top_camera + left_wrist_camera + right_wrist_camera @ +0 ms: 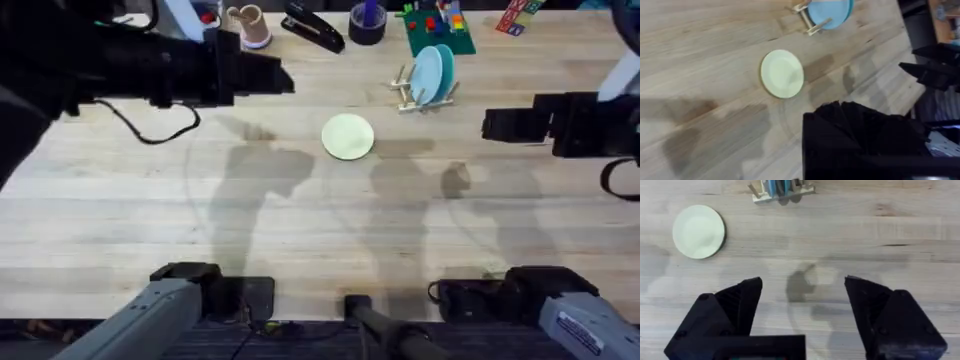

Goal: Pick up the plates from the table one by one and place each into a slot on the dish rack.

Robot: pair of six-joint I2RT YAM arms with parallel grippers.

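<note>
A pale yellow-cream plate (348,136) is seen lying flat on the bare wood of the tabletop (300,230), roughly midway between the side edges and nearer the far edge than the near one. The dish rack (413,94) is placed just beyond it toward the far right, close to the far edge, and two light blue plates (433,73) are held upright on edge in its slots. The yellow-cream plate and the rack are kept apart by a strip of bare wood. Behind the rack, at the far edge, a green toy-block board (437,27) is found, with a black stapler (313,28), a dark roll of tape (367,24) and a small tan mug (250,25) lined up along the same edge to its left. The right hand (803,300) is held above the tabletop toward the right edge, well apart from the plate; its two black fingers (742,300) are spread wide with nothing between them. The left hand (265,72) is raised over the far left part of the tabletop, left of the yellow-cream plate and touching nothing; its fingers are closed. Shadows of both arms are cast across the middle of the wood.
</note>
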